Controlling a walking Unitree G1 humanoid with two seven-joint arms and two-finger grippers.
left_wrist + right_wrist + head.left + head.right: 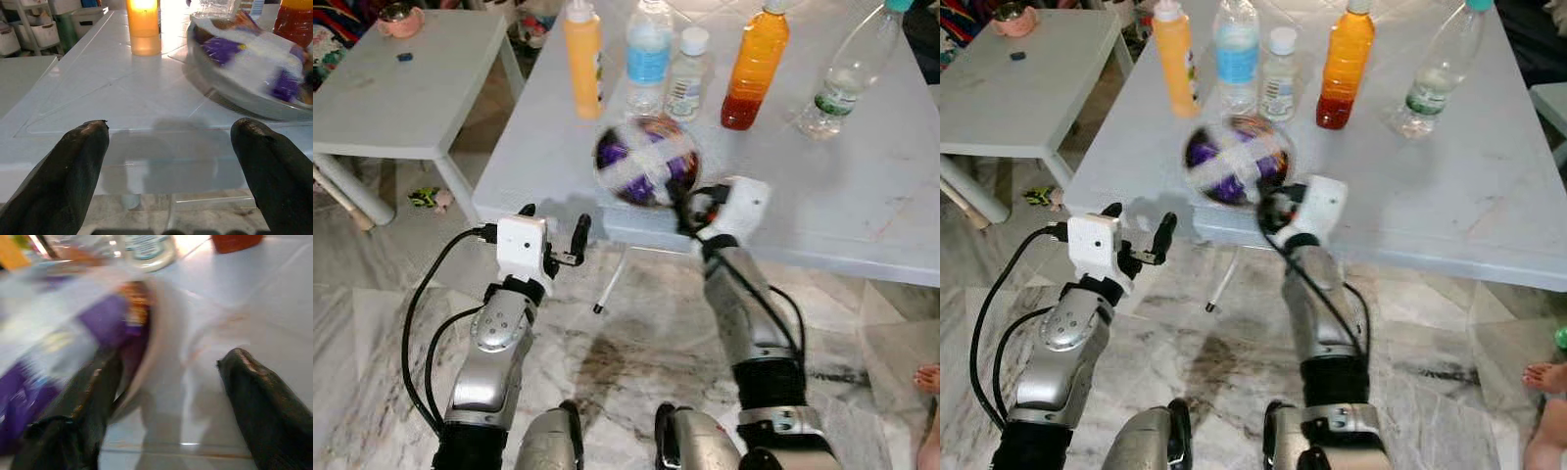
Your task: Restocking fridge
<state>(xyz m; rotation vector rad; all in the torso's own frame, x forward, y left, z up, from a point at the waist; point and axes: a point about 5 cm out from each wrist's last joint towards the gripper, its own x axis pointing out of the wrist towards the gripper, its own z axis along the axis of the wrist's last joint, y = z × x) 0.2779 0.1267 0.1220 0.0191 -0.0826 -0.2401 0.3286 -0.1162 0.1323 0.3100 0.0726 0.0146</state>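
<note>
A round bowl [646, 160] of purple and white wrapped food, blurred, lies near the front edge of the white table [862, 196]. My right gripper [690, 208] is at the bowl's right side and open; in the right wrist view one finger [83, 401] lies against the bowl [73, 328] and the other stands apart over bare tabletop, with the rim between them. My left gripper [555, 220] hangs open just before the table's front edge, left of the bowl [249, 68], holding nothing. Behind the bowl stand a yellow bottle [583, 57], a water bottle [649, 54], a small clear bottle [687, 76], an orange juice bottle [755, 67] and a clear bottle [847, 73].
A lower white table [401, 93] with a pink cup [400, 20] stands at the left. A small toy [430, 198] lies on the marble floor between the tables. A person's bare foot [926, 379] shows at the right edge. Thin table legs [612, 279] stand under the front edge.
</note>
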